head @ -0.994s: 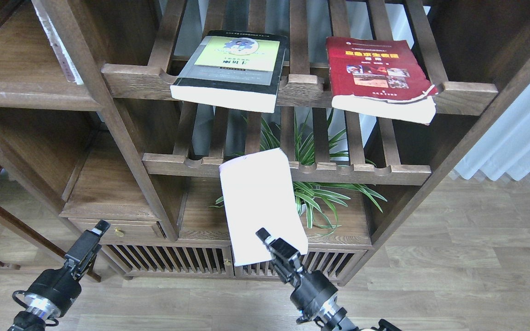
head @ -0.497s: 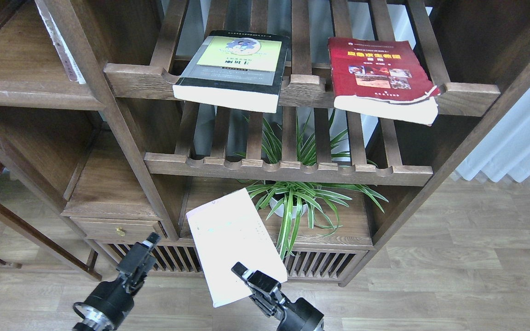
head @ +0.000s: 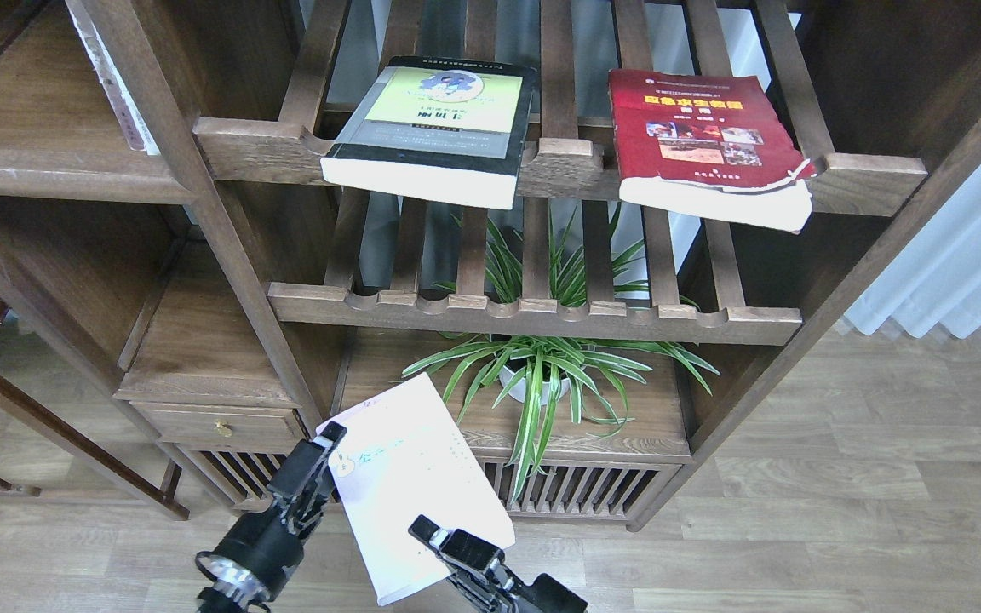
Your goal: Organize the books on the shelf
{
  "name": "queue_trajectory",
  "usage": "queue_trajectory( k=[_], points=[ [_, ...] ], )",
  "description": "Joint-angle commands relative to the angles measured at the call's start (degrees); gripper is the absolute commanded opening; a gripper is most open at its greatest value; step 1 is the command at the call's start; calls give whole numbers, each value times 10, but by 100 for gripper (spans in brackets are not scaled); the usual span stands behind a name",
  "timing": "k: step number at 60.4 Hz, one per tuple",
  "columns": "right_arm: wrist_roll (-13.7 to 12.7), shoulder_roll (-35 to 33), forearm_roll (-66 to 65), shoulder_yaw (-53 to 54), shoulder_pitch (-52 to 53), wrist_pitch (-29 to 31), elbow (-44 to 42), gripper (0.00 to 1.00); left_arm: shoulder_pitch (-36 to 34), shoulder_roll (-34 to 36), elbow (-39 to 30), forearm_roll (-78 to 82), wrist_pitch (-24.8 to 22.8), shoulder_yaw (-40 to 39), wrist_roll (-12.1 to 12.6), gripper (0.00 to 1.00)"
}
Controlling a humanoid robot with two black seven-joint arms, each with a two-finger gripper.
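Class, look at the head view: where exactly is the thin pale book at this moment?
The thin pale book is low in the head view, left of centre, held off the shelves between the left gripper and right gripper, just left of the spider plant.

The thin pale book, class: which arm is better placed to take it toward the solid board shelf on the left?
Probably left: the left gripper is at the pale book's left edge, nearer the solid shelf. The right gripper grips its lower edge.
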Motion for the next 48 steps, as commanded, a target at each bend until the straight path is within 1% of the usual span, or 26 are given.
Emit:
queue_trajectory(
  k=[1,7,12,25,29,32,34,35,40,43,47,48],
  points=[
    [-2,0,0,1,-3,0,0,5,-2,-12,3,3,0,12,-2,100],
    [-2,0,-1,0,-4,0,-1,5,-5,-11,2,7,0,17,2,100],
    [-2,0,-2,0,-7,0,-1,5,-5,-13,2,5,0,23,-3,99],
    [-2,0,-1,0,-11,0,-1,5,-13,-11,3,2,0,49,-3,99],
    [-2,0,-1,0,-11,0,-2,5,-12,-10,3,1,0,56,-5,94],
    [-2,0,-1,0,-11,0,-3,5,-12,-8,3,1,0,57,-7,87],
    [-2,0,-1,0,-11,0,-3,5,-11,-8,3,1,0,57,-7,85],
    [-2,0,-1,1,-11,0,-3,5,-10,-7,3,1,0,57,-8,83],
    [-2,0,-1,1,-11,0,-3,5,-9,-6,5,1,0,57,-7,78],
    [-2,0,-1,1,-11,0,-3,5,-9,-5,5,0,0,57,-8,71],
    [-2,0,0,1,-12,0,-3,5,-11,-4,11,0,0,57,-7,66],
    [-2,0,-1,1,-12,0,-3,5,-12,-4,13,0,0,57,-7,66]
  ],
)
